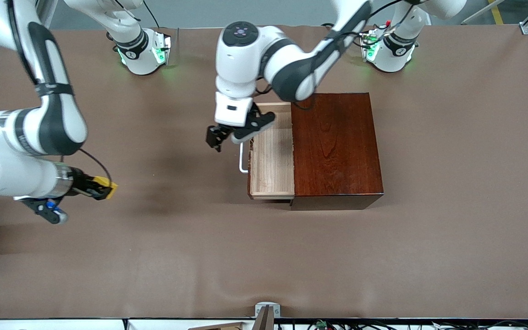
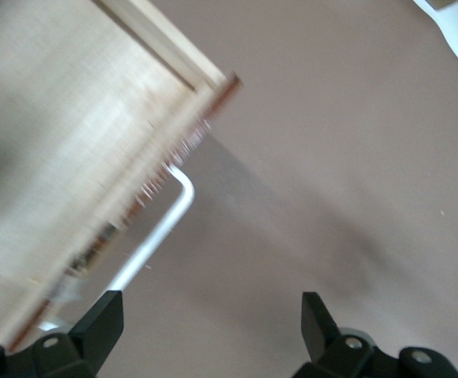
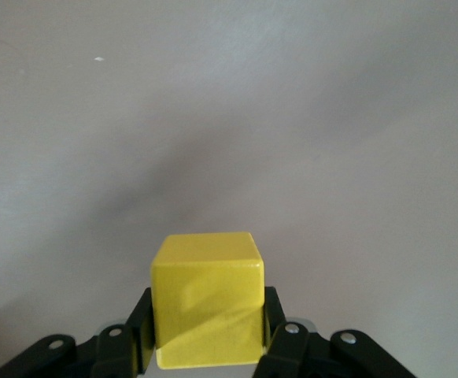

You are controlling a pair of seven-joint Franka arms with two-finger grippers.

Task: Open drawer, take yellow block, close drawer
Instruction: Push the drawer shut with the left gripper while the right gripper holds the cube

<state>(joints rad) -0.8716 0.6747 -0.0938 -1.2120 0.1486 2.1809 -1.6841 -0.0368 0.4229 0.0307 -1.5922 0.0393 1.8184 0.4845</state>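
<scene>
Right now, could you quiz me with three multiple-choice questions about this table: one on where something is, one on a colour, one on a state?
1. Where is the yellow block?
A. in the drawer
B. between the right gripper's fingers
C. on top of the wooden box

2. What colour is the drawer's handle?
A. white
B. black
C. yellow

3. What state is the drawer in?
A. shut
B. lifted out of the box
C. pulled open, nothing showing inside

Answers: 1 B, the right wrist view shows the fingers clamped on the cube over bare table. 2 A, a white loop sits on the drawer's front. 3 C, its pale wood floor shows bare, with the left gripper open over the handle.
</scene>
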